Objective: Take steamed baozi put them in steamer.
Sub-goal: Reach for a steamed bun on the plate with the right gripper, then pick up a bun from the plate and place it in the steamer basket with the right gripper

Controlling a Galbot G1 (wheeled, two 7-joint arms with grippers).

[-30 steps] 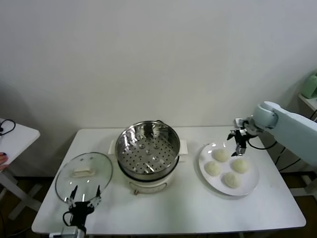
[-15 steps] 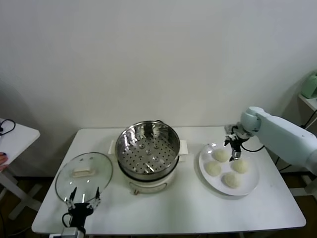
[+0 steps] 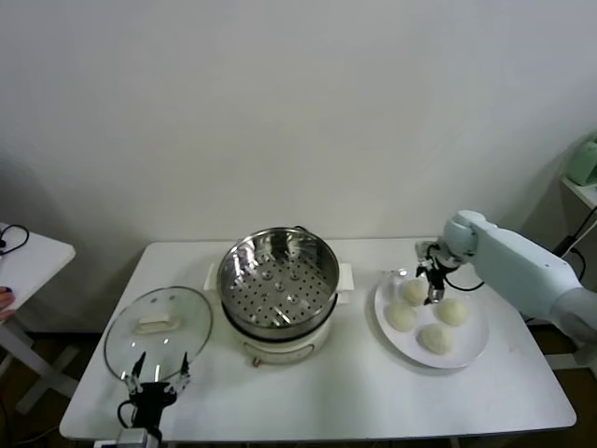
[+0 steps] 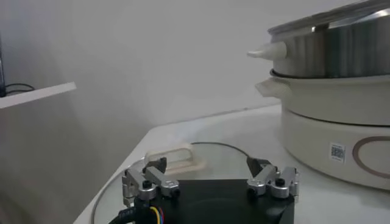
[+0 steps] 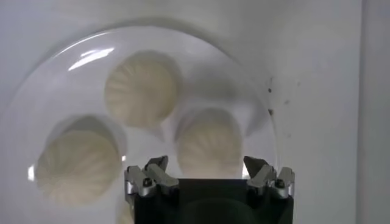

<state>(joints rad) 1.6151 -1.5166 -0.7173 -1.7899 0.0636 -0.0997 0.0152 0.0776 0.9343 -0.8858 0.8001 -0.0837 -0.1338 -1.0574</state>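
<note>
Several off-white steamed baozi lie on a white plate (image 3: 473, 343) right of the steamer (image 3: 278, 278), a shiny pot with a perforated tray on a cream base. My right gripper (image 3: 430, 285) hangs open just above the plate's far side, beside the far-left baozi (image 3: 410, 292). In the right wrist view the open gripper (image 5: 206, 165) has one pleated baozi (image 5: 210, 140) lined up between its fingers, with two more (image 5: 143, 90) (image 5: 76, 165) farther out. My left gripper (image 3: 155, 375) waits open at the table's front left over the glass lid (image 3: 159, 329).
The glass lid (image 4: 201, 152) with its cream handle lies flat in front of the left gripper (image 4: 207, 164), and the steamer's base (image 4: 332, 131) rises just beyond. A small white side table (image 3: 23, 257) stands to the left. The table's front edge is near the left gripper.
The right gripper has swung leftwards and lower, from the plate's far right edge to above the far-left baozi. The left arm has not moved.
</note>
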